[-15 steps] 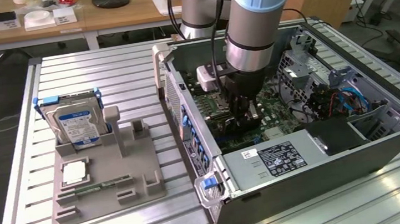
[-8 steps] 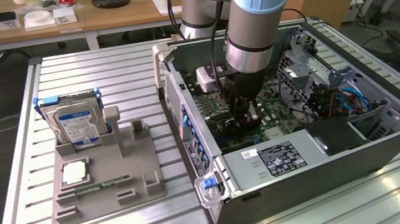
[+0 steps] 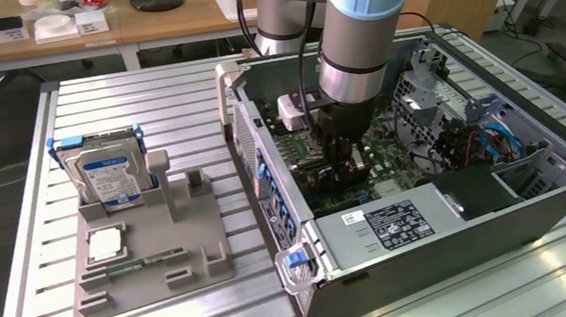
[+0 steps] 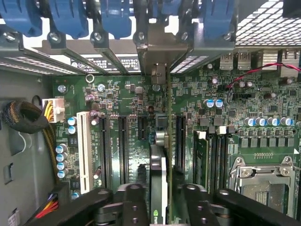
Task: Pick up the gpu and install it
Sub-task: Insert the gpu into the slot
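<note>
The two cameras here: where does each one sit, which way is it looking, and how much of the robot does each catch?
Exterior view: sits off the arm, above the table, looking down at the open computer case and the parts holder; the arm reaches into the case.
Wrist view: rides on the wrist, facing the motherboard; the gripper straddles the gpu, seen edge-on.
Shared: the motherboard and the gripper.

Nothing here reads clearly: the hard drive (image 3: 108,177) label and the power supply (image 3: 390,226) sticker inside the computer case (image 3: 540,202) carry print too small to make out.
</note>
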You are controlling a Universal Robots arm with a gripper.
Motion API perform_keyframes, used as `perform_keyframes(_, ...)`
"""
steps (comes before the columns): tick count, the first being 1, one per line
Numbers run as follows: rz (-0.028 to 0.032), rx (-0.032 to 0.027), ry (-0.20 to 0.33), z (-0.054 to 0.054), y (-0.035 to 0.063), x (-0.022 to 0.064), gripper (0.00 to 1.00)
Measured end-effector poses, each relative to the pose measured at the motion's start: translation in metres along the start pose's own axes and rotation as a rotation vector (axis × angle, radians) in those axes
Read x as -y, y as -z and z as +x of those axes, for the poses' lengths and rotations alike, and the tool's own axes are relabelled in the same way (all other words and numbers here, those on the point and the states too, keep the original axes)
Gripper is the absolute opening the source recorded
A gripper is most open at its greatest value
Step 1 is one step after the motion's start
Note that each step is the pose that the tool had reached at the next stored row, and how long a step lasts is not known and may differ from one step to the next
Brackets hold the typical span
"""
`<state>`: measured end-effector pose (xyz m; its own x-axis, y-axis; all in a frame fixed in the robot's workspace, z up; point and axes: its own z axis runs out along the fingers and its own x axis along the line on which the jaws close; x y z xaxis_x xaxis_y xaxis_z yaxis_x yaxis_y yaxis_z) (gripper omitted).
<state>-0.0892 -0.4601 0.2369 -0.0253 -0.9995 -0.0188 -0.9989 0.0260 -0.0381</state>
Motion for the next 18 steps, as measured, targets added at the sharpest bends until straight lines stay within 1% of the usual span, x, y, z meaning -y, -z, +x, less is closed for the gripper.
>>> perform_keyframes(1, 0.0, -0.0001, 0.0, 0.0, 0.0, 0.0001, 0.34)
perform_keyframes(2, -0.0001, -0.0001, 0.0, 0.0, 0.0001, 0.0001, 0.4)
perform_keyframes(3, -0.0001, -0.0001, 0.0, 0.0, 0.0001, 0.0002, 0.4)
perform_keyframes(6, -0.0001, -0.0002, 0.0, 0.0, 0.0001, 0.0001, 0.57)
perform_keyframes(7, -0.0001, -0.0001, 0.0, 0.0, 0.0001, 0.0001, 0.57)
perform_keyframes(8, -0.0001, -0.0002, 0.0, 0.0, 0.0001, 0.0001, 0.64)
perform_keyframes(13, -0.0002, -0.0003, 0.0, 0.0001, 0.0004, 0.0002, 0.64)
perform_keyframes(18, -0.0001, -0.0002, 0.0, -0.0001, 0.0085, 0.0005, 0.64)
